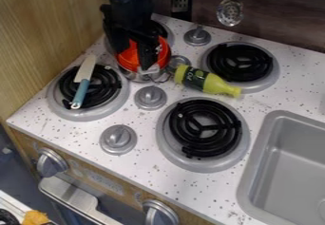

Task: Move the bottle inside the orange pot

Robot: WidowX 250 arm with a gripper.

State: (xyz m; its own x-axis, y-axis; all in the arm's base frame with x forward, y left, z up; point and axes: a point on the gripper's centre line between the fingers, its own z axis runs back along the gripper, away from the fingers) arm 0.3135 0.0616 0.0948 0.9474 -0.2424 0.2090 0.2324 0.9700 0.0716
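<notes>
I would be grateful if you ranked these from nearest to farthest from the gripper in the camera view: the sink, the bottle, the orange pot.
1. Orange pot: directly at the gripper.
2. Bottle: lying on its side, to the pot's right in the picture.
3. Sink: at the picture's lower right.

Sideways bottle point(205, 81) beside orange pot point(129, 59)

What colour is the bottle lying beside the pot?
Yellow-green, with a dark label around its middle; the bottle shows in the camera view.
</notes>
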